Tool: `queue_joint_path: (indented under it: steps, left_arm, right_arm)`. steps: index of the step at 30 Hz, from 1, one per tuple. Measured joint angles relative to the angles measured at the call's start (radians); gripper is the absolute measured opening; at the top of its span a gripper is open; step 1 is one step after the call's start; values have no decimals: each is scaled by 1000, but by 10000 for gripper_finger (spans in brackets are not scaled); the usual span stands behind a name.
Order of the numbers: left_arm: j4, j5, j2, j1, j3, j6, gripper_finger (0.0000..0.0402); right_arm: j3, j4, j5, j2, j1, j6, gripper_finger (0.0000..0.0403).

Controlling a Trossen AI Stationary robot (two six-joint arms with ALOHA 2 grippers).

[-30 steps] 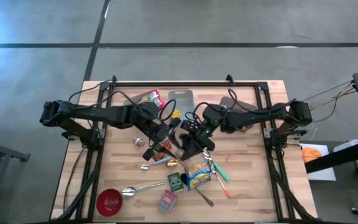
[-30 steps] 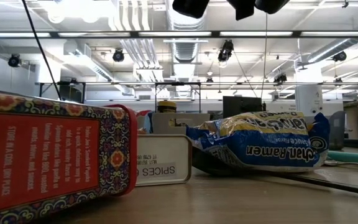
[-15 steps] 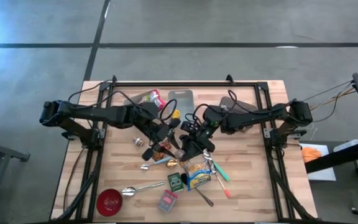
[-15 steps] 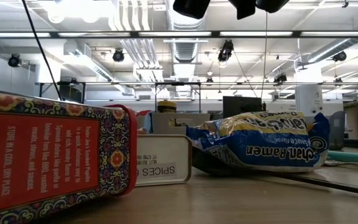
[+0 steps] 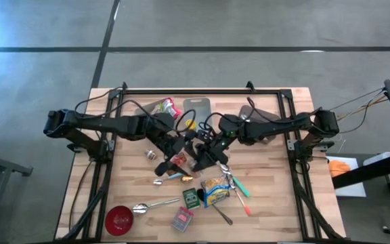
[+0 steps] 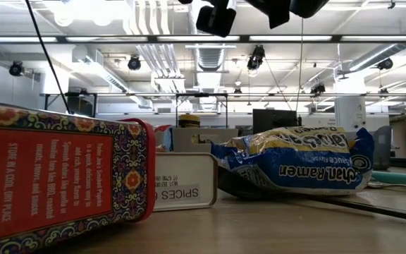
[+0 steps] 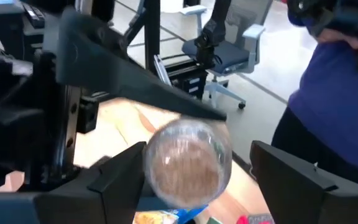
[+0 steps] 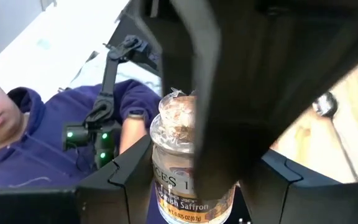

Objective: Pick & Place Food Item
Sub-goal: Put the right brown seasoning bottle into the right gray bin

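High view shows you both arms meeting above the middle of the cluttered table (image 5: 276,196). Your right claw (image 8: 191,186) holds a glass saffron jar (image 8: 182,165) by its sides, off the table. Your left claw (image 7: 197,168) stands wide around the jar's round end, fingers (image 7: 114,177) clear of the glass.

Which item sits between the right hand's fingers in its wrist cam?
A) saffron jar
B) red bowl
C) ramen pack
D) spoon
A: the right wrist view shows a glass saffron jar, its label reading "Spanish Saffron", between the fingers of the right hand.
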Motion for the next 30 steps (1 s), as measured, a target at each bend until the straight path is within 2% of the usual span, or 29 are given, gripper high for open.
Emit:
queue_joint_path:
  steps: [6,20,30]
  left_arm:
    - [15,8,0,0,1,34,281]
    - [23,16,0,0,0,117,177]
    - [23,22,0,0,0,123,169]
  right_arm:
    - [4,2,-10,-1,0,-2,184]
    - [4,0,-14,-1,1,-7,184]
    - [16,-5,-15,5,4,-8,184]
